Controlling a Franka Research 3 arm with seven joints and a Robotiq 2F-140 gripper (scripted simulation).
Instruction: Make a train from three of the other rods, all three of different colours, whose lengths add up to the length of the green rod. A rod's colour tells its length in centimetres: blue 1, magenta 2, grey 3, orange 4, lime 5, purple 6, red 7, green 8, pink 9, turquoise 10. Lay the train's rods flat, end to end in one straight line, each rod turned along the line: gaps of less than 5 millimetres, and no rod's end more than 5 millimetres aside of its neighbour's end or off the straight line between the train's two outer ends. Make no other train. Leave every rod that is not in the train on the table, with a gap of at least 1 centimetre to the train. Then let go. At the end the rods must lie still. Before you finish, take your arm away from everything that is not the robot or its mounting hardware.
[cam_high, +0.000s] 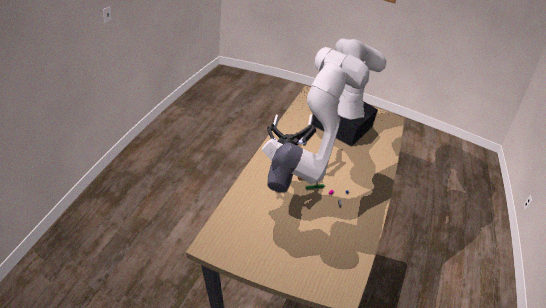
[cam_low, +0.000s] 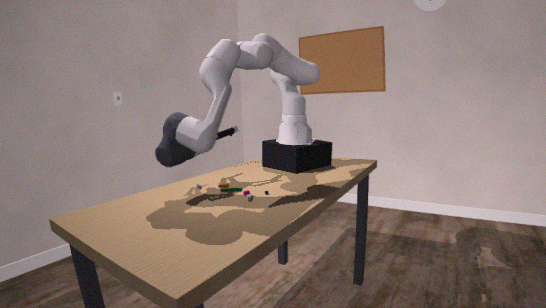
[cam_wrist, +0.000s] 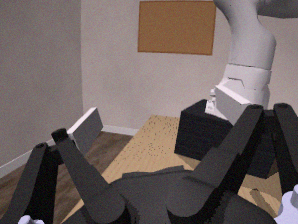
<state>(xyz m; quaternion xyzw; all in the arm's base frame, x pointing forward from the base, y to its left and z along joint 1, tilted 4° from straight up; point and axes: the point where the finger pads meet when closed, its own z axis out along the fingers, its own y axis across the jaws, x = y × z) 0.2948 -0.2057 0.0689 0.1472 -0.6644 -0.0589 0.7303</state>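
Note:
The green rod (cam_high: 315, 186) (cam_low: 231, 190) lies flat on the table. The orange rod (cam_low: 223, 185) lies close behind it in the exterior view; the arm mostly hides it in the top view. A short magenta rod (cam_high: 331, 192) (cam_low: 246, 192) and a small blue rod (cam_high: 347, 192) (cam_low: 266, 192) lie apart to the right of the green one. A grey rod (cam_high: 340, 203) (cam_low: 250, 198) lies nearer the front. Another small greyish rod (cam_low: 199, 186) lies left of the orange one. My gripper (cam_high: 293, 120) (cam_wrist: 156, 107) is wide open and empty, high above the table, pointing away from the rods.
The wooden table (cam_high: 235, 225) (cam_low: 115, 220) carries the black base block (cam_high: 350, 131) (cam_low: 295, 156) of the arm at its far end. The arm's shadows fall across the rods' area. The wrist view shows no rods.

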